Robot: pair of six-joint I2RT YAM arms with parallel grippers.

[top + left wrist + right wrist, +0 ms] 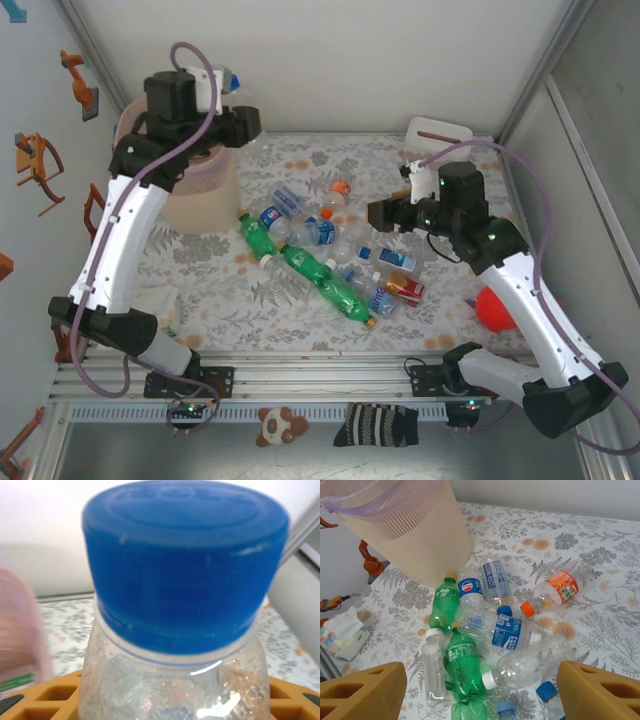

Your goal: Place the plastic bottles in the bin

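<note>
The left pincer (165, 705) is opening around a clear blue-capped bottle (185, 565), raised close by the rim of the bin (195, 200). The right pincer (480, 685) hangs wide open and empty above the loose bottles (320, 250), which are heaped mid-table (300, 150) with a red-labelled bottle (405, 290) at their near right. Open room lies toward the back wall.

bin (205, 205): upper part hidden behind left arm (130, 220)
blue-capped bottle (185, 570): lower body cut off by bottom edge
pink shape (20, 630): blurred, not identifiable
</note>
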